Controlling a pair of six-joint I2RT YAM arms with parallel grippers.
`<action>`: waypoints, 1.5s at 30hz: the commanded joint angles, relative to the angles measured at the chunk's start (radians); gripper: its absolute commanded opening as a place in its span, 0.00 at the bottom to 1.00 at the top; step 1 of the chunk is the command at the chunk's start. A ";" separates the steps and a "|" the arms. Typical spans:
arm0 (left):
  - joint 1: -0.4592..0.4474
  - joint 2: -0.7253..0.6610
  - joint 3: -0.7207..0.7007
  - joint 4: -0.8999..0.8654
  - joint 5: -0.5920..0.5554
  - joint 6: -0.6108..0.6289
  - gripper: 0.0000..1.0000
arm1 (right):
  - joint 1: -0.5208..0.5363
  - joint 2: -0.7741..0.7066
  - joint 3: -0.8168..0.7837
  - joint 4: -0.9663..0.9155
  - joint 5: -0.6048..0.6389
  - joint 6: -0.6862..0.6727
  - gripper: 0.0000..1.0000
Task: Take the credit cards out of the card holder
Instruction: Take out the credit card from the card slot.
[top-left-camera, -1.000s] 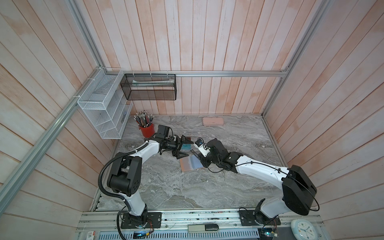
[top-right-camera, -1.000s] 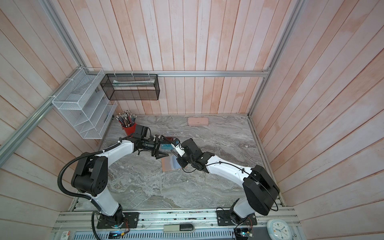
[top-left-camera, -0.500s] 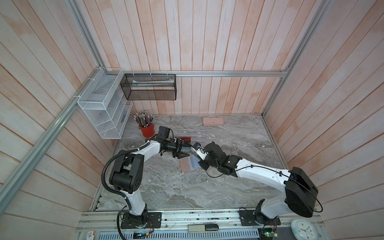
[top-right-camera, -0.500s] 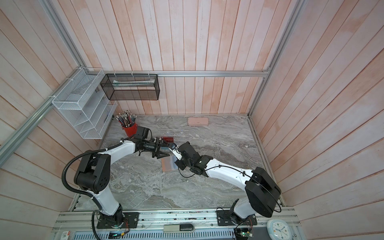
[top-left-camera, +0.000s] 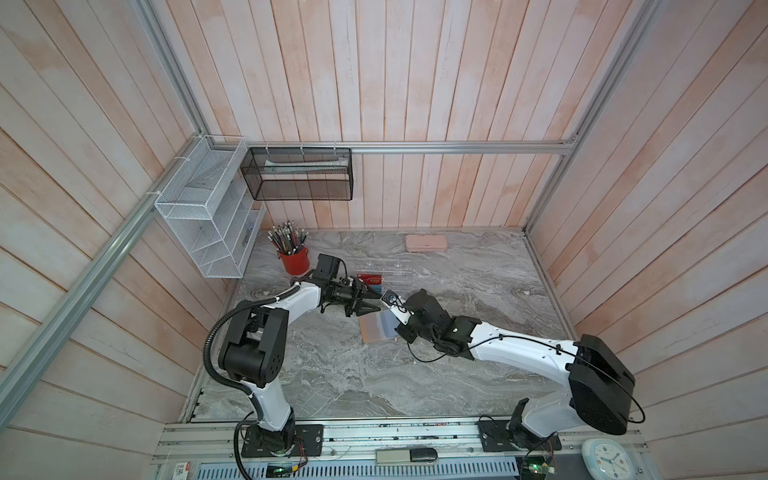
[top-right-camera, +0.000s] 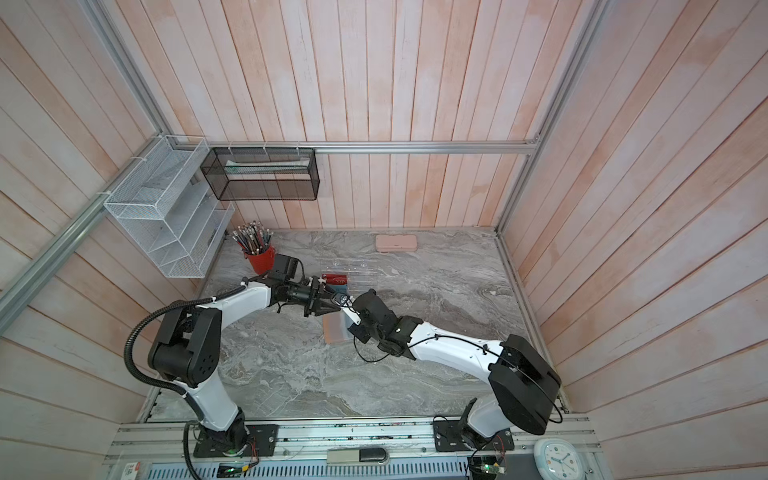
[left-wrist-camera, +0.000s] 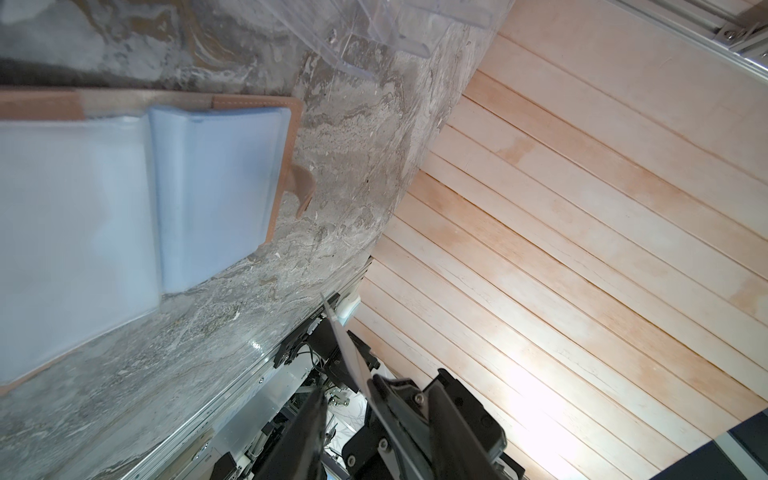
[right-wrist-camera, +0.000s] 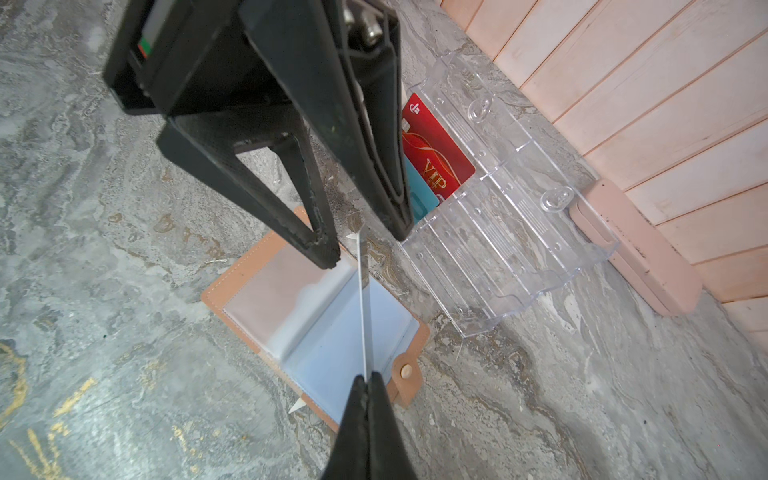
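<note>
The card holder (right-wrist-camera: 324, 316) lies open on the marble table (top-left-camera: 332, 365), its pale blue sleeves up; both top views show it (top-left-camera: 376, 328) (top-right-camera: 334, 328). My right gripper (right-wrist-camera: 368, 376) is shut on a credit card (right-wrist-camera: 362, 299), seen edge-on and held above the holder. My left gripper (right-wrist-camera: 361, 245) is open with one finger on each side of that card's far end, a small gap on each side. In the left wrist view the card (left-wrist-camera: 349, 353) runs up beside one fingertip (left-wrist-camera: 386, 390). A red card (right-wrist-camera: 436, 153) and a teal card (right-wrist-camera: 422, 199) stand in a clear rack (right-wrist-camera: 519, 249).
A long pale pink case (top-left-camera: 427, 242) lies by the back wall behind the clear rack (top-left-camera: 386, 276). A red cup of pencils (top-left-camera: 294, 259) stands at the back left. A white wire shelf (top-left-camera: 208, 212) and a black mesh basket (top-left-camera: 299, 174) hang on the walls.
The two grippers have come together above the holder. The left gripper's jaws have narrowed around the end of the card that the right gripper keeps holding.
</note>
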 joint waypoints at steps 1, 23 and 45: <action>0.000 0.004 -0.014 -0.009 0.020 0.025 0.37 | 0.010 0.017 -0.012 0.021 0.037 -0.027 0.00; 0.000 0.009 -0.033 -0.023 0.026 0.054 0.15 | 0.054 0.044 -0.036 0.071 0.109 -0.085 0.00; 0.000 0.010 -0.074 0.013 0.038 0.048 0.03 | 0.056 0.054 -0.024 0.104 0.167 -0.096 0.15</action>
